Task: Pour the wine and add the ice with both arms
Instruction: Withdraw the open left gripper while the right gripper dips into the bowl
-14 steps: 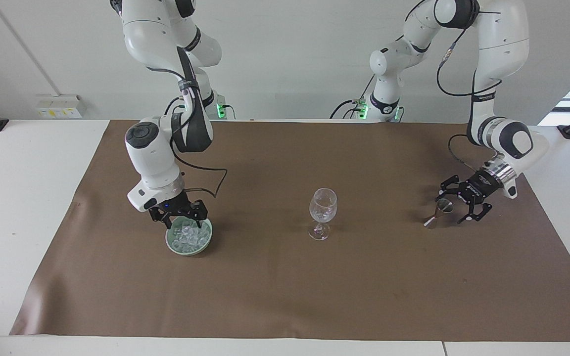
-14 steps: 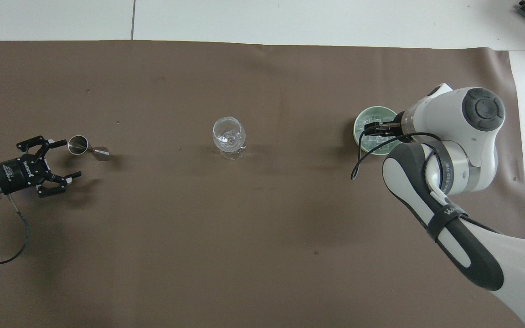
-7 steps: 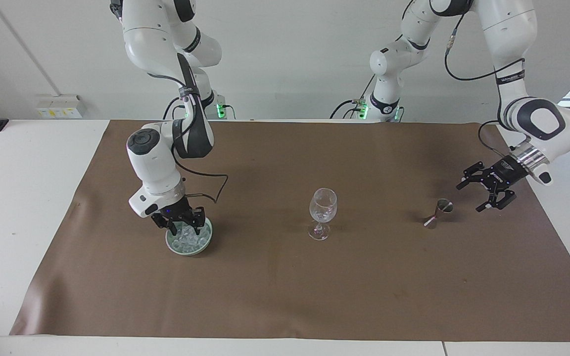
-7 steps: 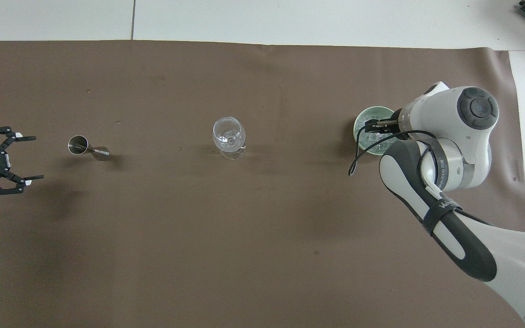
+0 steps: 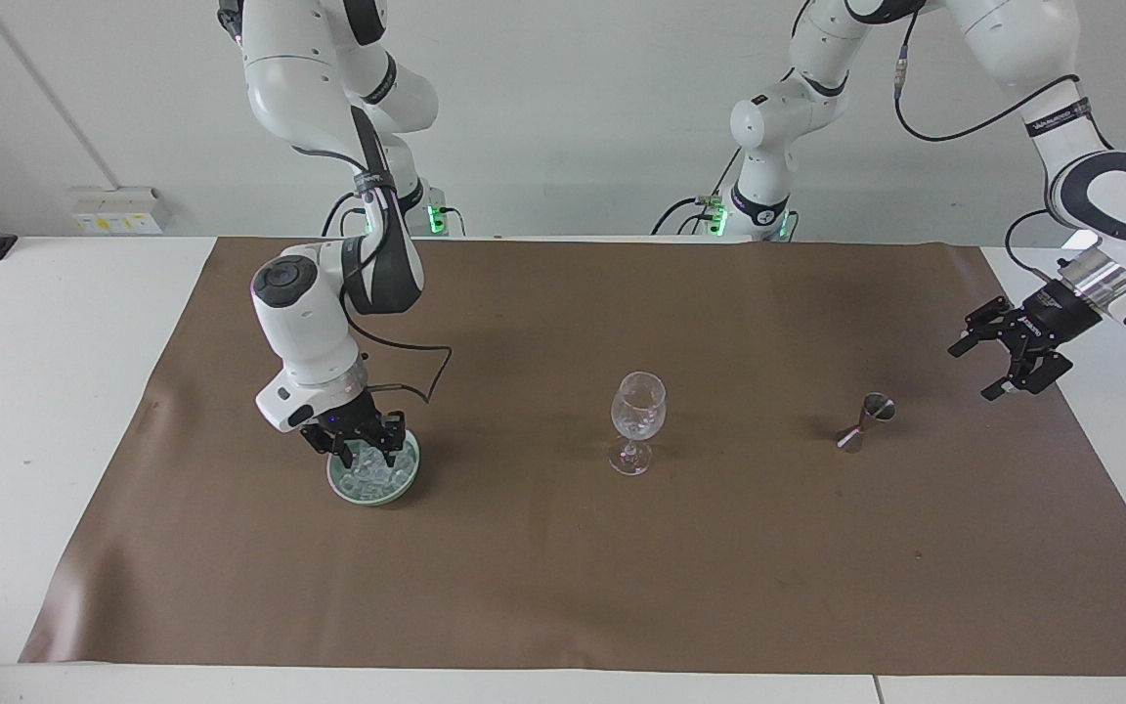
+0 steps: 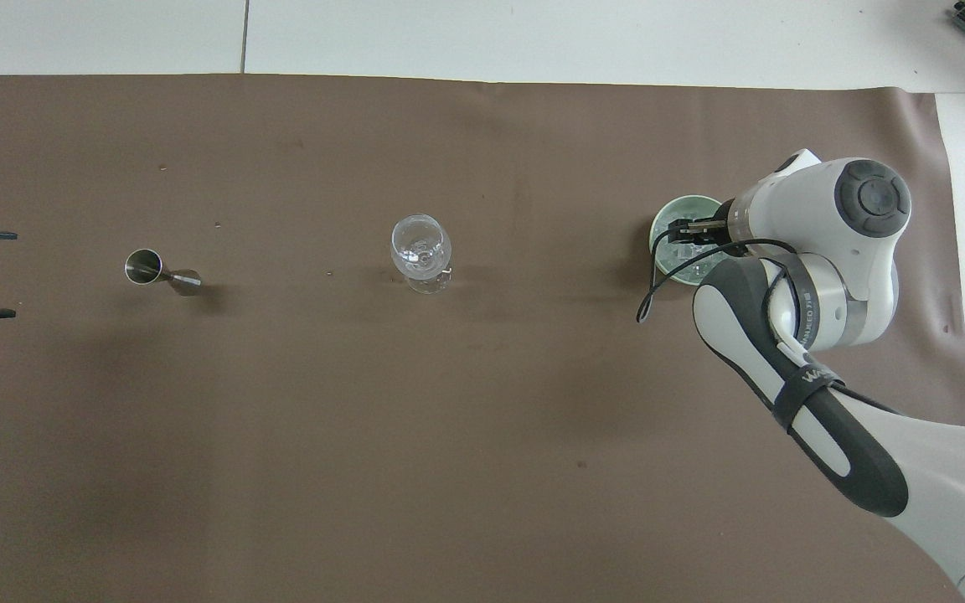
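Observation:
A pale green bowl (image 5: pixel 407 481) holds the ice (image 5: pixel 368 477), a heap of small clear chunks, toward the right arm's end of the table. My right gripper (image 5: pixel 363 458) reaches down into the bowl with its fingers still part open in the ice. In the overhead view the right gripper (image 6: pixel 685 237) covers part of the bowl (image 6: pixel 688 203). A clear wine glass (image 5: pixel 638 411) stands upright at mid-table (image 6: pixel 421 247). A small steel jigger (image 5: pixel 866 418) stands toward the left arm's end (image 6: pixel 150 270). My left gripper (image 5: pixel 971 374) is open and empty, raised over the mat's edge (image 6: pixel 5 275).
A brown mat (image 5: pixel 563 587) covers most of the white table (image 5: pixel 35 391). A black cable loops from the right wrist (image 5: pixel 426 367) to just above the mat beside the bowl.
My right gripper has lowered into the bowl and its fingers have narrowed on the ice. My left gripper has drawn away from the jigger toward its end of the table and risen, staying open.

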Robot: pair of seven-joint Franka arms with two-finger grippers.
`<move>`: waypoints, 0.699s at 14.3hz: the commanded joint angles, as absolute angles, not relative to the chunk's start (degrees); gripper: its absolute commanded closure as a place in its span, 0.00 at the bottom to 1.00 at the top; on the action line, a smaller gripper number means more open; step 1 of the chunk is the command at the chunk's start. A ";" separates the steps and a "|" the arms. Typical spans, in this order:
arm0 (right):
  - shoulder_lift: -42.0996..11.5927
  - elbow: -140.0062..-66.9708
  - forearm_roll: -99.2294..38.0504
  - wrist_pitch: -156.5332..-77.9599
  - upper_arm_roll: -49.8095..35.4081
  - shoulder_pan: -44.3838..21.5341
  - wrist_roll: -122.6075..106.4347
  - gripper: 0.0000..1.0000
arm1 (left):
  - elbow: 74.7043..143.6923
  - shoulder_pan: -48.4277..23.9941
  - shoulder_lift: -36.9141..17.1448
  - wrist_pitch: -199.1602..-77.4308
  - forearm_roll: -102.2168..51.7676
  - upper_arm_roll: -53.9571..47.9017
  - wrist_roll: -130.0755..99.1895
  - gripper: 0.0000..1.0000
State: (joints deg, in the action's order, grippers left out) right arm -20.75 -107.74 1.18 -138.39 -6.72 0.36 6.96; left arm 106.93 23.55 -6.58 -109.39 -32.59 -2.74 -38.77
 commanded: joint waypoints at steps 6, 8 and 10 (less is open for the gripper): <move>-21.62 -106.61 1.14 -137.99 -6.86 0.44 8.44 0.40 | 103.37 18.03 -1.49 -104.33 -24.53 -2.37 -23.48 0.00; -21.62 -106.61 1.14 -137.99 -6.86 0.35 8.44 0.43 | 102.14 15.66 -1.32 -103.63 -20.24 -2.37 -21.28 0.00; -21.71 -106.70 1.14 -137.81 -6.86 0.44 8.35 0.49 | 100.90 12.93 -1.14 -103.36 -18.72 -2.29 -20.57 0.00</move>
State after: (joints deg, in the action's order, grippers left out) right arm -20.80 -107.74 1.18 -138.33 -6.70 0.31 7.38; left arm 102.69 15.64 -1.33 -105.12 -21.18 -3.06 -22.05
